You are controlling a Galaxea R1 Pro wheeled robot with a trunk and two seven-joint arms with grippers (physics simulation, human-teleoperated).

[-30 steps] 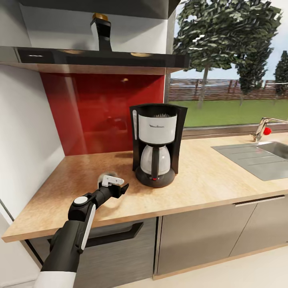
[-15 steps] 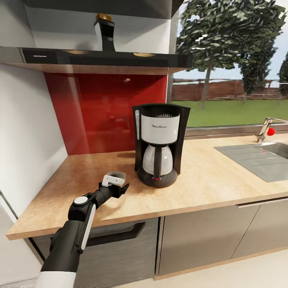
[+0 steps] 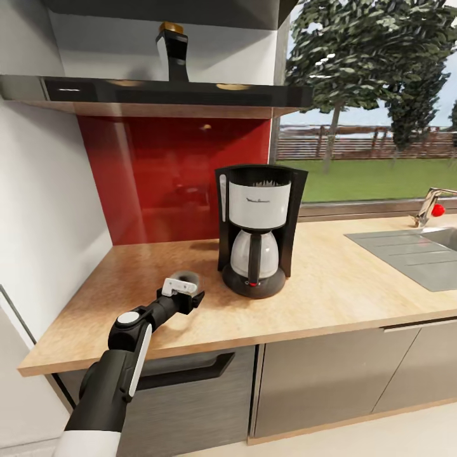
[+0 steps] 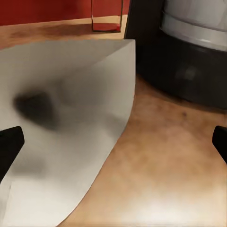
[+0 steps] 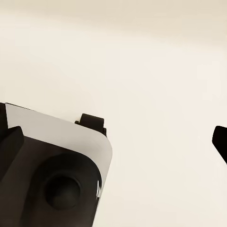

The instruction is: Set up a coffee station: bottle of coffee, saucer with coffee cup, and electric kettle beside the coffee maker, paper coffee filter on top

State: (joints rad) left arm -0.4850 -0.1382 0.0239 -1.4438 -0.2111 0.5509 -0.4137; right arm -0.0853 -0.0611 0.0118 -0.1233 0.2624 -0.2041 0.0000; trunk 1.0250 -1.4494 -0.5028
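On the kitchen countertop (image 3: 343, 285), the coffee maker (image 3: 257, 238) bears unreadable script; left gripper (image 3: 184, 293) jaws spread around the paper coffee filter (image 4: 61, 118).

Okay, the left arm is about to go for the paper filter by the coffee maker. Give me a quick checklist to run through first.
1. Left gripper open: ok, fingertips wide apart.
2. Paper coffee filter lying on the kitchen countertop ahead of the fingers: ok.
3. Filter centred between the fingers: not ok, it sits toward one finger.
4. Coffee maker upright on the countertop: ok.
5. Clearance between gripper and coffee maker: cannot tell, they look close.
6. Right gripper open and holding nothing: ok.
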